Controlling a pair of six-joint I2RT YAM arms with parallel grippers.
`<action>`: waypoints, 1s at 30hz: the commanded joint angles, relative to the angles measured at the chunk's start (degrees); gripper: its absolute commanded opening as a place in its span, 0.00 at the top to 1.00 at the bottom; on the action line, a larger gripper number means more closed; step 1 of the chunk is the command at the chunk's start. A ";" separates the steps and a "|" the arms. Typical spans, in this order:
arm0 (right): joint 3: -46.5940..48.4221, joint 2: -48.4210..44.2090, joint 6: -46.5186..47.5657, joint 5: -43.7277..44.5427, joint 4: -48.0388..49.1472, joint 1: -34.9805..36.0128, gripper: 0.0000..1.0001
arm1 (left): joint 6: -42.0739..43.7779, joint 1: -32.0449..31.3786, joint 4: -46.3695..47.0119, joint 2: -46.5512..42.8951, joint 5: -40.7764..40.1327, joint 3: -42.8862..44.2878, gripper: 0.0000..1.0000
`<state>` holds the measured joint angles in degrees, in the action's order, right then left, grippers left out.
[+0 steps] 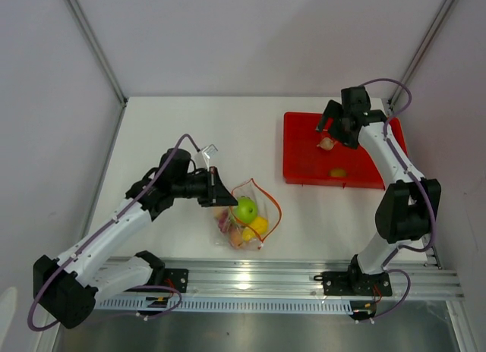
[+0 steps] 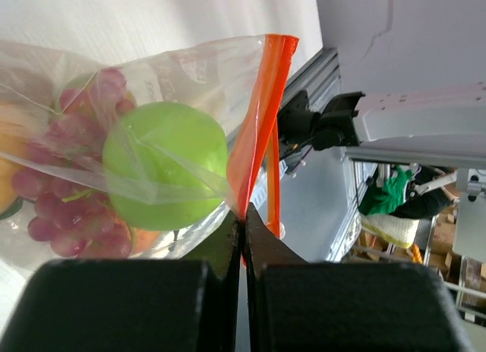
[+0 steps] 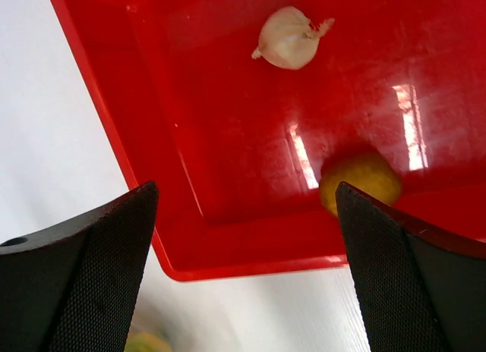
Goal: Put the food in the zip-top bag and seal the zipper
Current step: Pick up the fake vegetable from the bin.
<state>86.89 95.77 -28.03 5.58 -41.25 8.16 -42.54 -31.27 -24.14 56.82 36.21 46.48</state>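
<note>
Top external view shows one bag and one tray on the white desk point(image 1: 190, 124). At the left, the left fingers point(image 1: 218, 191) are clenched on the zipper point(image 1: 267, 198) of the bag point(image 1: 254, 243). The bag lies near the front edge of the desk, about mid-width. Left wrist view agrees: the two black fingers meet with no gap, pinching the orange-red strip between them.

The zipper is not sealed. From above it makes one open loop. Close up, its two strips join at one corner and run apart towards the fingers.

Five pieces of food can be counted inside the bag:
- one green apple point(image 1: 245, 209)
- one bunch of purple grapes point(image 2: 64, 181)
- one mango point(image 1: 260, 225)
- two orange fruits point(image 1: 236, 235) low in the pile

Whether more lie beneath them cannot be told. The apple sits nearest the mouth, pressed against the clear film, with the grapes touching it.

Further right, the red tray point(image 1: 304, 170) lies at the far right of the desk, well apart from the bag. It holds two things, apart from each other: one white bulb point(image 1: 326, 143) towards its far side and one yellow fruit point(image 1: 338, 172) by its near wall.

The right fingers point(image 1: 332, 132) hang over the tray just beside the bulb. They are released: right wrist view shows both spread wide with nothing between them.
</note>
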 commanded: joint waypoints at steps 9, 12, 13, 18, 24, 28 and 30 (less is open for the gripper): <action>10.56 11.89 -10.46 4.60 4.62 -2.01 0.01 | 13.10 -0.20 -21.30 5.85 -1.49 15.39 0.99; 14.62 15.85 -11.08 6.63 2.23 -2.10 0.01 | 11.87 -0.20 -20.33 6.02 -0.44 14.69 0.99; 14.62 17.16 -12.12 6.63 1.97 -2.45 0.01 | 11.87 -0.20 -21.11 6.20 -0.35 14.87 0.99; 17.43 22.00 -13.28 6.37 0.91 -2.98 0.00 | 14.24 -0.20 -25.42 6.73 -4.20 16.80 0.99; 22.17 28.07 -13.19 7.59 -0.84 -3.07 0.01 | 15.21 -0.20 -28.94 6.99 -6.67 17.06 1.00; 25.60 31.58 -12.40 6.81 -0.14 -3.24 0.01 | 15.74 -0.11 -29.91 7.34 -9.05 18.03 0.99; 28.23 34.29 -12.40 6.98 -2.06 -3.24 0.01 | 15.39 -0.20 -29.47 7.96 -8.35 17.95 0.99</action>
<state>110.06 127.44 -40.07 10.85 -41.65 5.17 -28.36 -31.29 -52.90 63.90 29.06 62.17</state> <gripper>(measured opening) 0.993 0.005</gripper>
